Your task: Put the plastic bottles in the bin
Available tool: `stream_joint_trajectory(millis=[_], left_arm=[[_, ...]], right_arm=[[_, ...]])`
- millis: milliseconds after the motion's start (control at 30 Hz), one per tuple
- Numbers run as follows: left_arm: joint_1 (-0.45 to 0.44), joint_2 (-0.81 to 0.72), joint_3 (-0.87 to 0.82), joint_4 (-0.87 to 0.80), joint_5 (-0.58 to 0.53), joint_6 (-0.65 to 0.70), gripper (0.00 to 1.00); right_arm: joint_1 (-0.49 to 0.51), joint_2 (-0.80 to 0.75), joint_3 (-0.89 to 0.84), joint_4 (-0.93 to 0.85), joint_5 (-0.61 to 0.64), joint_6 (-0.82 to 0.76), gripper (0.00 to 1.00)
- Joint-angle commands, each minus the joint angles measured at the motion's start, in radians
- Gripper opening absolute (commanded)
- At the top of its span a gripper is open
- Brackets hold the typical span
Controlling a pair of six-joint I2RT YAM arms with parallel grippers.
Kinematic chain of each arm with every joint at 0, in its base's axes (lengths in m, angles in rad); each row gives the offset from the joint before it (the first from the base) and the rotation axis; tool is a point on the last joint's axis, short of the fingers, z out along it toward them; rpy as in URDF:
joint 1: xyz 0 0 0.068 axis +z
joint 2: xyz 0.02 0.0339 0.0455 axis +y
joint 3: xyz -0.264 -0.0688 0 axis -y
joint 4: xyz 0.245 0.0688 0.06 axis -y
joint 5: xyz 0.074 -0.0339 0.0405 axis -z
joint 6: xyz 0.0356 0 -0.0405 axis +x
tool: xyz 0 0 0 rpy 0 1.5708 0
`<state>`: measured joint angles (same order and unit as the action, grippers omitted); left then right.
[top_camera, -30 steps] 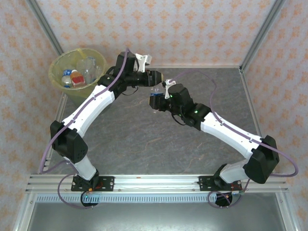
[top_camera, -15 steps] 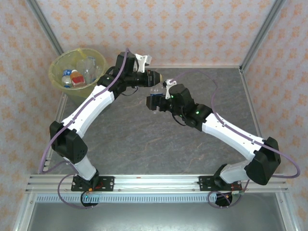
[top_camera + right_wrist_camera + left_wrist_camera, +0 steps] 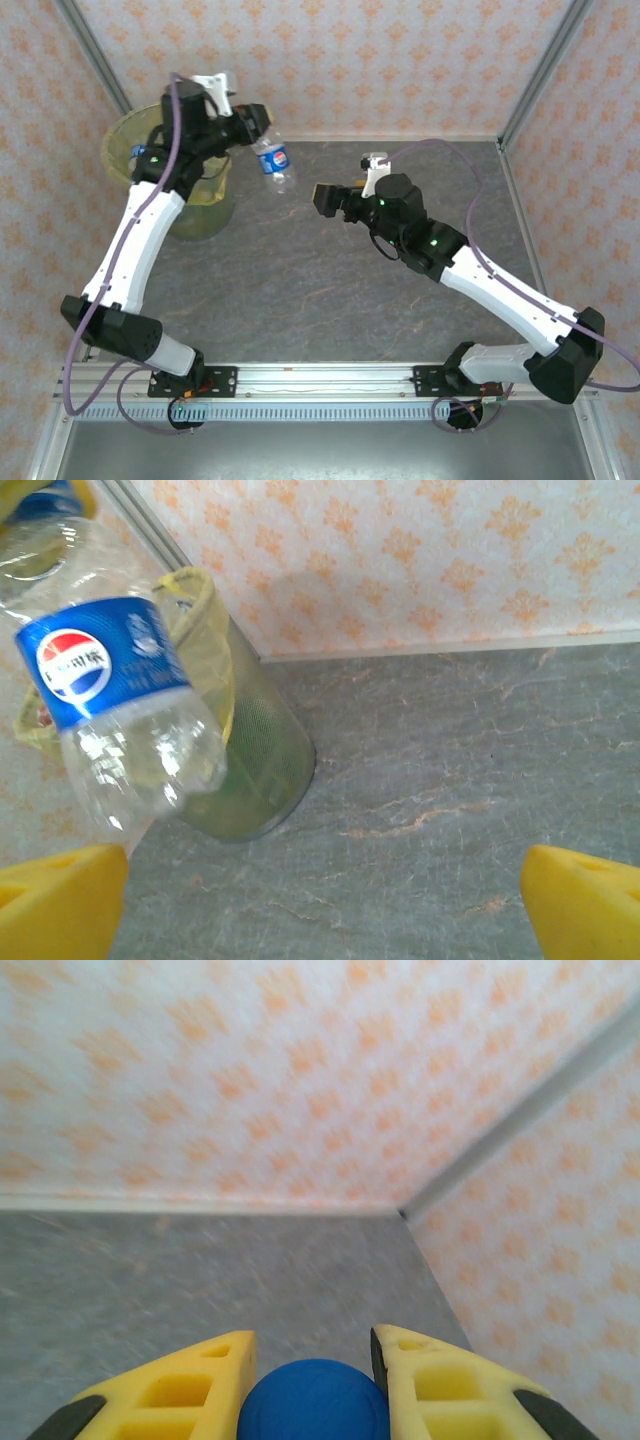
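Left gripper (image 3: 262,135) clenched on blue cap (image 3: 312,1400); bottle (image 3: 275,160) dangles tilted in air just beside bin (image 3: 205,205) at far-left corner of table (image 3: 300,290), likely lined up for drop. Right gripper (image 3: 328,198) fingers spread, empty, mid-table.

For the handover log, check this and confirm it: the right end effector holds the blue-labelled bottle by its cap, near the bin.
Not right: the left end effector holds it, not the right. The left wrist view shows the blue cap between its fingers; the top view shows the blue-labelled bottle near the bin. The right end effector is open.
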<state>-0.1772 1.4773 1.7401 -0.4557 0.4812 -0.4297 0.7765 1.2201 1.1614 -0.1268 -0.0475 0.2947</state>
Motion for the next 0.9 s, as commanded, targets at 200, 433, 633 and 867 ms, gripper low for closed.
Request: stream_joint_trajectory(millis=[200, 433, 633, 867], left_arm=[[0.241, -0.105, 0.036, -0.045, -0.238, -0.088, 0.22], [0.409, -0.129, 0.007, -0.049, -0.349, -0.151, 0.22], [0.501, -0.141, -0.084, 0.082, -0.392, -0.279, 0.22], [0.513, -0.149, -0.225, 0.307, -0.599, -0.286, 0.21]], right_arm=[[0.006, -0.027, -0.035, 0.068, 0.026, -0.012, 1.0], [0.004, -0.017, -0.049, 0.096, 0.007, -0.016, 1.0], [0.004, 0.005, -0.046, 0.108, -0.008, -0.021, 1.0], [0.004, 0.034, -0.027, 0.102, -0.008, -0.028, 1.0]])
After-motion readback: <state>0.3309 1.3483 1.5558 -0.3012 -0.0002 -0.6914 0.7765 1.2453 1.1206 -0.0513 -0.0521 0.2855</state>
